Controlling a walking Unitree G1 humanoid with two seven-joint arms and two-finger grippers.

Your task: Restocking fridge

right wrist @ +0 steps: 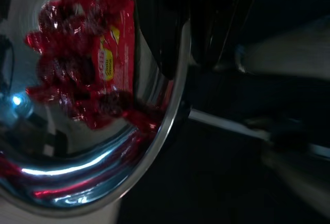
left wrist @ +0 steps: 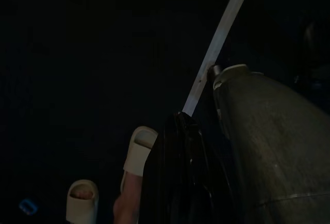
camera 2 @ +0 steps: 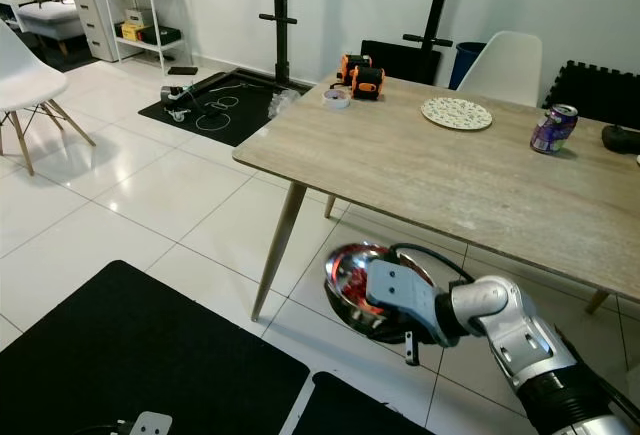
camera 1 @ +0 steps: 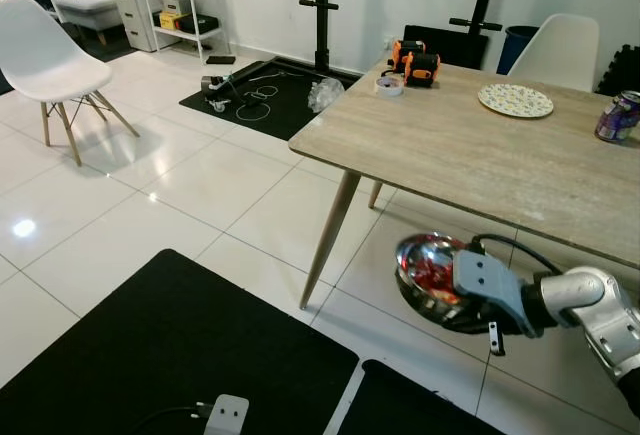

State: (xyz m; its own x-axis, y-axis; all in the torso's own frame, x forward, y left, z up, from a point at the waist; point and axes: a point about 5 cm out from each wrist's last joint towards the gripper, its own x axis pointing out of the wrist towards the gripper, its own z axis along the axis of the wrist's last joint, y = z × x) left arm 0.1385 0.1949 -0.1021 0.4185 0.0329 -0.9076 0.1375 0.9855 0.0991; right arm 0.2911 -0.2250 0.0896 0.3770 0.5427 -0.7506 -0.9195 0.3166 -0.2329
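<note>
One steel bowl point(camera 1: 432, 277) clamped in right end effector point(camera 1: 462, 290), below table point(camera 1: 480, 155)

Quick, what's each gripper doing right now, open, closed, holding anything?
Right gripper: shut on the rim of the steel bowl holding red packets.
Left gripper: cannot tell.

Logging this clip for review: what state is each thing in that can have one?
Steel bowl: held by its rim, off the floor, red packets inside.
Right gripper: shut on the bowl's rim.
Left gripper: hangs idle in the dark.
Soda can: upright on the table.
Patterned plate: flat on the table.
</note>
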